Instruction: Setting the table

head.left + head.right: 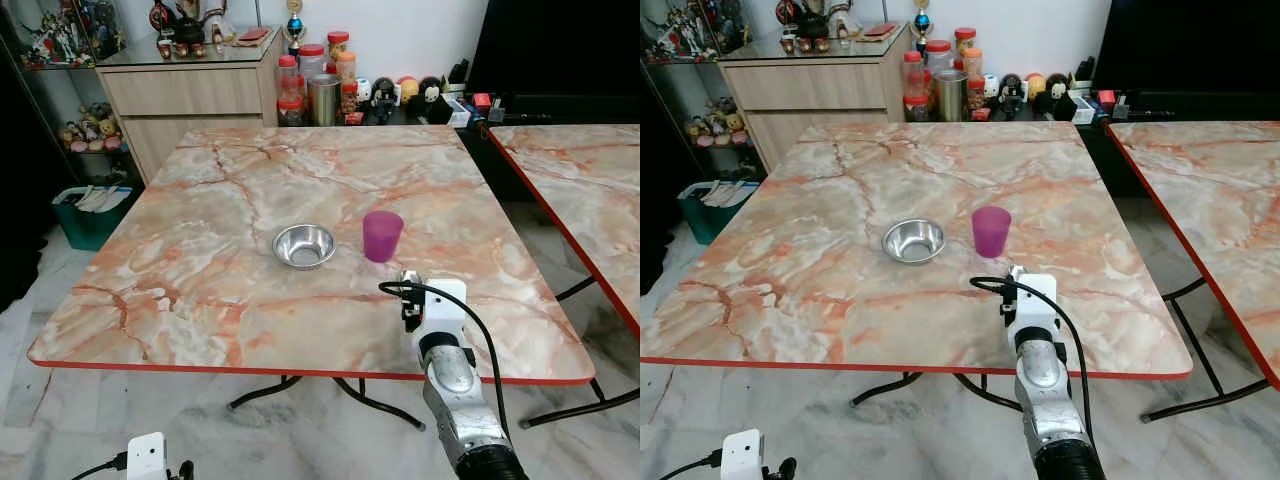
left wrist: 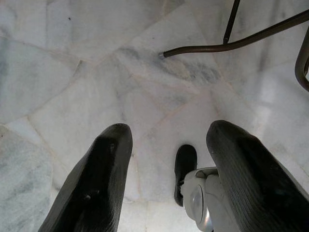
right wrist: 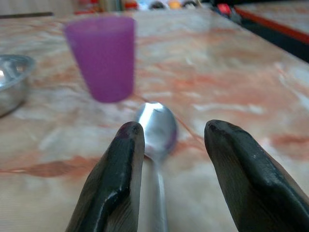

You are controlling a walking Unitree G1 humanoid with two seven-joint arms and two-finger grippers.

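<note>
Right gripper: sits low over the marble table's near edge, fingers spread apart with a spoon lying in the gap, not pinched as far as I can see.
Spoon: flat on the table, bowl end pointing toward the purple cup, handle running back between the fingers.
Purple cup: upright on the table, just past the spoon's tip.
Steel bowl: right beside the cup, on its left, a small gap between them.
Marble table: orange-veined top, red edge, folding metal legs.
Left gripper: hangs down below the table's edge, fingers apart, only pale marble floor under it.
Second table: same marble look, off to the right of the main table.
Cabinet: beyond the table's far edge, jars and figurines around it.
</note>
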